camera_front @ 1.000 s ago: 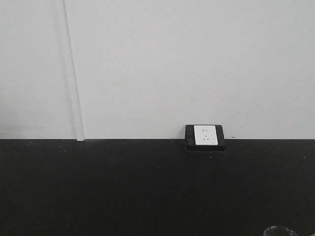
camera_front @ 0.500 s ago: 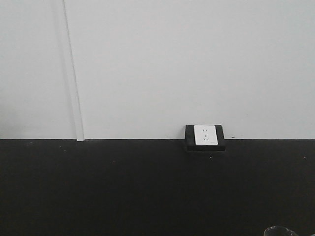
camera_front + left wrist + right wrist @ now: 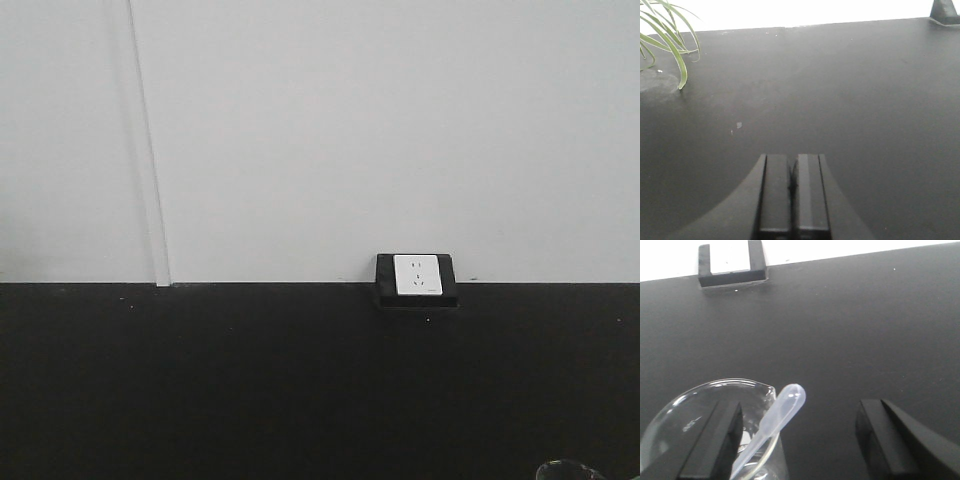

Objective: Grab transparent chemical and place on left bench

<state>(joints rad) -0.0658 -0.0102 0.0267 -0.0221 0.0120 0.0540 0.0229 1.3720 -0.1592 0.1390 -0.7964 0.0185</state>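
The transparent chemical, a clear glass beaker (image 3: pixel 670 415) with a pour spout, stands at the lower left of the right wrist view with a pale plastic dropper (image 3: pixel 782 407) leaning out of it. Its rim just shows at the bottom right of the front view (image 3: pixel 568 470). My right gripper (image 3: pixel 797 440) is open. Its left finger (image 3: pixel 715 440) lies over the beaker's mouth and its right finger (image 3: pixel 880 440) is well clear to the right. My left gripper (image 3: pixel 792 162) is shut and empty above the black top. The left part of the bench is in view.
A black counter (image 3: pixel 250 380) runs along a white wall, with a white socket in a black box (image 3: pixel 417 278) at the back; the box also shows in the right wrist view (image 3: pixel 732 270). Green plant leaves (image 3: pixel 670 45) hang at the left wrist view's upper left.
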